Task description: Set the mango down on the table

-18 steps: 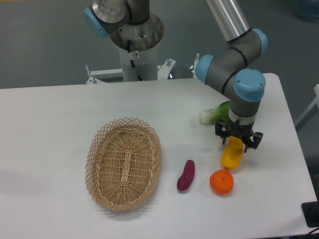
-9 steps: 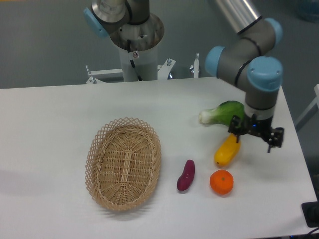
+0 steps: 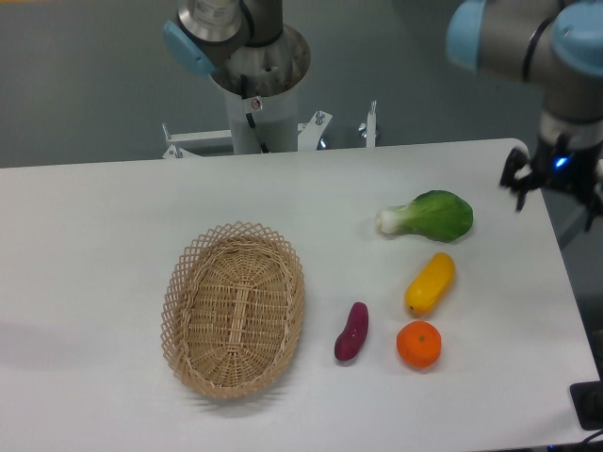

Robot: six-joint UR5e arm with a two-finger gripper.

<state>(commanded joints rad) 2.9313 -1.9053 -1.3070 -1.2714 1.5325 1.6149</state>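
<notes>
The yellow mango (image 3: 431, 282) lies on the white table (image 3: 113, 226), tilted, between the green vegetable and the orange. My gripper (image 3: 556, 186) hangs open at the table's far right edge, well up and to the right of the mango, with nothing between its fingers.
An oval wicker basket (image 3: 234, 309) sits left of centre with nothing in it. A purple sweet potato (image 3: 351, 331) and a round orange (image 3: 418, 344) lie near the front. A green leafy vegetable (image 3: 429, 216) lies behind the mango. The arm's base column (image 3: 254, 85) stands at the back.
My gripper has let go of the mango and risen away to the right, off to the table's edge. The mango now rests on the table a little up from where it was held.
</notes>
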